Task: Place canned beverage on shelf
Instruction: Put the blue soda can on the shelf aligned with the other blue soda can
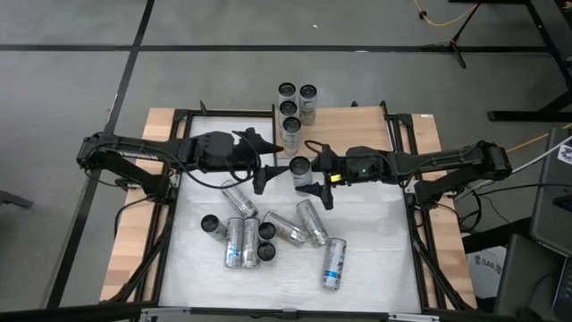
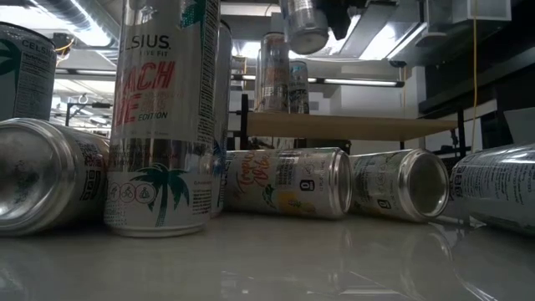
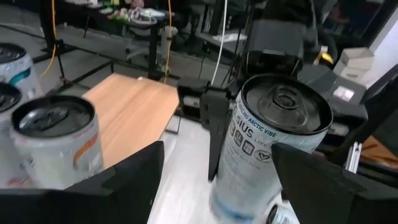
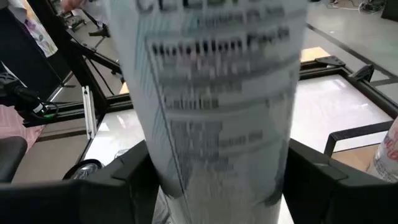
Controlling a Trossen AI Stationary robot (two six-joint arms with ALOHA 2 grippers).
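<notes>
One can (image 1: 300, 166) clamped upright in right gripper (image 1: 307, 176), lifted off table just short of shelf (image 1: 357, 125). Left gripper (image 1: 265, 163) close beside it, fingers apart, empty. Four cans (image 1: 296, 105) crowd shelf's near end. Risk: carried can clips them or left fingers, toppling row.

In the right wrist view the held can (image 4: 217, 106) fills the frame, its top and base cut off and its label print blurred. In the low view the tall can (image 2: 167, 117) loses its top at the edge and hides part of another can behind.
</notes>
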